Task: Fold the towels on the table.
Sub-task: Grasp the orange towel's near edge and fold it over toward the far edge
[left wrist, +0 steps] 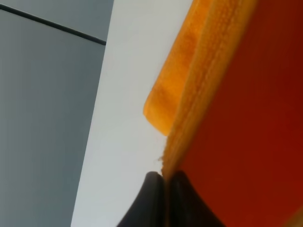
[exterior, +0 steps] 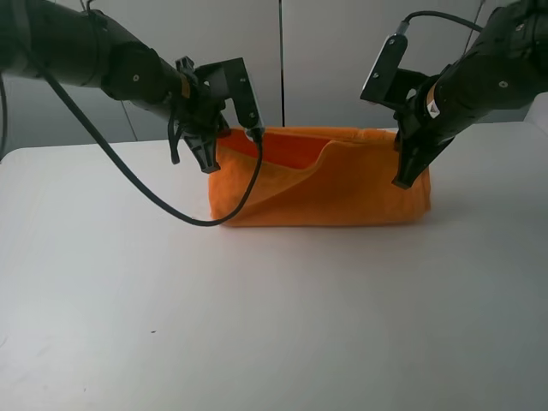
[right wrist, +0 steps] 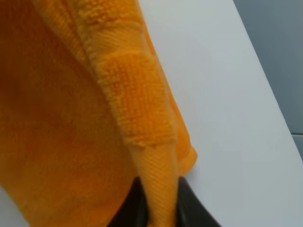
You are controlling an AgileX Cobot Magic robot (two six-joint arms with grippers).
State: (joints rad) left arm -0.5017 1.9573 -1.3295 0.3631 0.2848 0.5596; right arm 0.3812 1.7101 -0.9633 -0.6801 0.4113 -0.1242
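Observation:
The orange towel (exterior: 342,193) lies near the back of the white table (exterior: 257,325), doubled over on itself, with one layer sagging in a diagonal fold. At the towel's left end my left gripper (exterior: 208,163) is shut on the edge. In the left wrist view its fingertips (left wrist: 154,198) pinch the hem of the towel (left wrist: 236,118). My right gripper (exterior: 402,178) is shut on the towel's right end. The right wrist view shows the woven band of the towel (right wrist: 137,104) running between the dark fingers (right wrist: 130,208).
A black cable (exterior: 163,205) hangs from the left arm and loops low over the table to the towel's front left corner. Grey wall panels (exterior: 342,51) stand just behind the table's back edge.

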